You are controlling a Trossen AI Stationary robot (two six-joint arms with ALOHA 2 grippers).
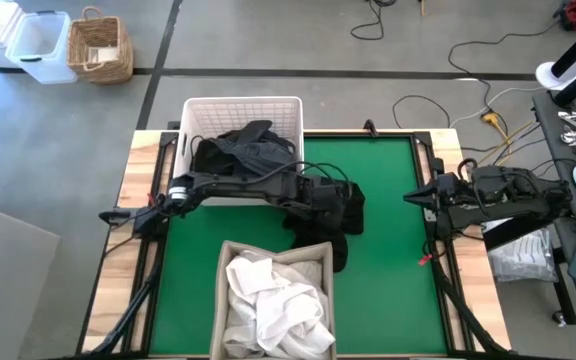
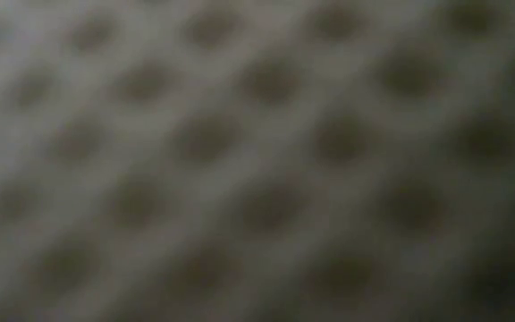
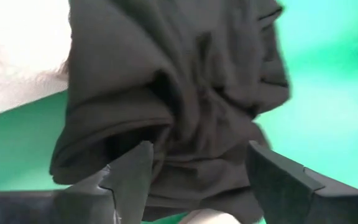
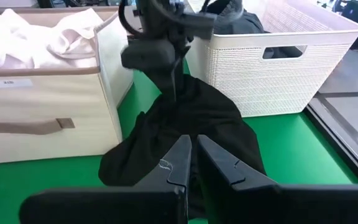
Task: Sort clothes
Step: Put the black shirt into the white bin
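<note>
The left gripper [image 1: 340, 205] sits at mid-table over a dark garment [image 1: 330, 222] heaped on the green mat [image 1: 388, 260], between the white plastic basket [image 1: 243, 108] on the far side and the beige fabric bin [image 1: 230, 290] on the near side. Its fingers [image 3: 132, 177] stand apart, straddling the cloth without pinching it. More dark clothes [image 1: 243, 150] lie in the basket; white clothes [image 1: 273, 305] fill the bin. The right gripper [image 1: 415, 197] waits at the right edge, jaws together.

Judgement: one dark item is mid-sort. The next move calls for closing on a fold and carrying it clear.
</note>
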